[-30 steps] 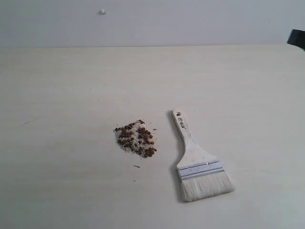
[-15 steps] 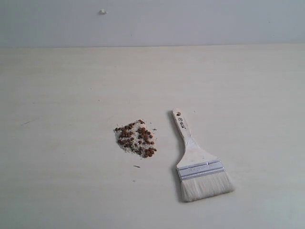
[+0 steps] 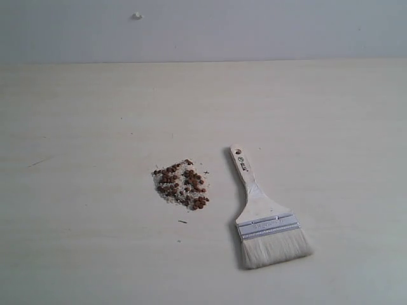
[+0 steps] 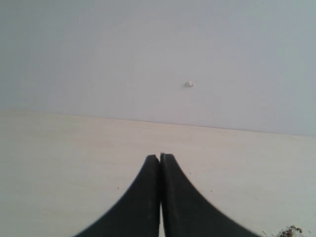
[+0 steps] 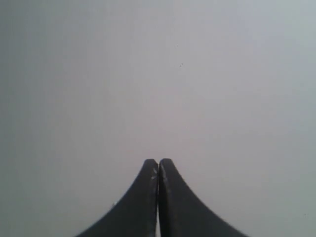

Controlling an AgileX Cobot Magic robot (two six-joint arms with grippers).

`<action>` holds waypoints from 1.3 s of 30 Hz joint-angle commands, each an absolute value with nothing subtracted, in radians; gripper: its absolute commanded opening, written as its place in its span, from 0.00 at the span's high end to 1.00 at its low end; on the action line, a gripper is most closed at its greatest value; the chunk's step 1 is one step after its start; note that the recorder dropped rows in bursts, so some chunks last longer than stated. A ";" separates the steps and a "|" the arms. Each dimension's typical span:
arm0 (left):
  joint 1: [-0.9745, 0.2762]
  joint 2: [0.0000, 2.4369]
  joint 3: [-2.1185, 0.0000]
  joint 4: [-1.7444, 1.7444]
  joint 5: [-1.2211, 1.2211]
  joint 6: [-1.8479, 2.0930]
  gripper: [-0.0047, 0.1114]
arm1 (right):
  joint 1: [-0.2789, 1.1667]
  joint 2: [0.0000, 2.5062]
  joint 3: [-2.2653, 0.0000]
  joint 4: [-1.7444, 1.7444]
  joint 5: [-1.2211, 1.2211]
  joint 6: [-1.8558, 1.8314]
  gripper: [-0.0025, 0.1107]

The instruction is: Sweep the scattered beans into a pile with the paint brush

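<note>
The beans point(image 3: 181, 184) lie in one compact speckled pile of brown beans and white grains near the middle of the pale table point(image 3: 95, 114). An edge of that pile point(image 4: 291, 231) shows in the left wrist view. The paint brush point(image 3: 264, 216) lies flat to the pile's right, handle hole pointing away, cream bristles point(image 3: 275, 249) toward the front. Neither arm appears in the exterior view. My left gripper point(image 4: 160, 157) is shut and empty above the table. My right gripper point(image 5: 158, 161) is shut and empty, facing a blank grey wall.
A grey wall point(image 3: 254, 28) rises behind the table's far edge, with a small white blob point(image 3: 137, 15) on it. A few stray specks point(image 3: 182, 222) lie just in front of the pile.
A dark part of the right arm at the exterior view's right edge one second ago has left the view. The pile and brush have not moved.
</note>
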State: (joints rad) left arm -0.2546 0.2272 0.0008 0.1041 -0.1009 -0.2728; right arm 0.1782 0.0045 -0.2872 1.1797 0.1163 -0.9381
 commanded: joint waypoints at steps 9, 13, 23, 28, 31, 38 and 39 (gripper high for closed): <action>-0.261 0.221 0.000 0.101 -0.100 -0.279 0.96 | 0.175 0.000 -0.283 0.766 0.148 -0.703 0.98; -0.261 0.221 0.000 0.101 -0.100 -0.279 0.96 | 0.175 0.000 -0.243 0.106 0.156 -0.036 0.98; -0.261 0.221 0.000 0.101 -0.100 -0.279 0.96 | 0.175 0.000 -0.052 -0.022 0.168 0.046 0.98; -0.261 0.221 0.000 0.101 -0.100 -0.279 0.96 | 0.175 0.000 0.000 -0.025 0.177 0.017 0.98; -0.261 0.221 0.000 0.101 -0.100 -0.279 0.96 | 0.175 0.000 0.000 -0.025 0.194 0.000 0.98; -0.261 0.221 0.000 0.101 -0.100 -0.279 0.96 | 0.175 0.000 0.000 -0.028 0.237 -0.006 0.98; -0.261 0.221 0.000 0.101 -0.100 -0.279 0.96 | 0.175 0.000 0.000 -0.028 0.237 -0.006 0.98</action>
